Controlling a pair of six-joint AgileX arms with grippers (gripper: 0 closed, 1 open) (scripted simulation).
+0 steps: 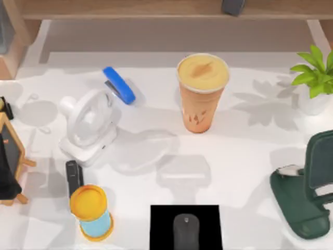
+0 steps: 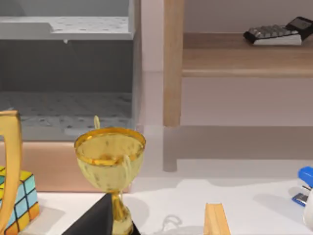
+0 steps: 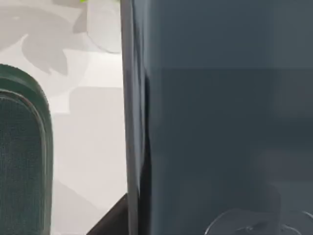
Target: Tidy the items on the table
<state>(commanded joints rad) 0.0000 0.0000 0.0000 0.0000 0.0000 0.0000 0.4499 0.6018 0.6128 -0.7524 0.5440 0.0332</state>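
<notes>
A tall orange drink cup (image 1: 202, 91) with a yellow-orange lid stands upright at the middle back of the white table (image 1: 244, 156). At the front edge a small dark grey mouse (image 1: 186, 232) lies on a black pad (image 1: 158, 224). A dark flat slab (image 1: 74, 177) lies at the front left, just behind a blue cup with an orange lid (image 1: 91, 212). A blue stapler (image 1: 118, 85) (image 2: 305, 186) sits beside a white desk fan (image 1: 88, 125).
A dark green phone stand (image 1: 304, 192) (image 3: 22, 161) takes up the right front, with a potted plant (image 1: 315, 78) behind it. A small easel board (image 1: 10, 156) stands at the left edge. A gold trophy (image 2: 110, 156), a colour cube (image 2: 22, 198) and a shelf calculator (image 2: 279, 33) appear in the left wrist view.
</notes>
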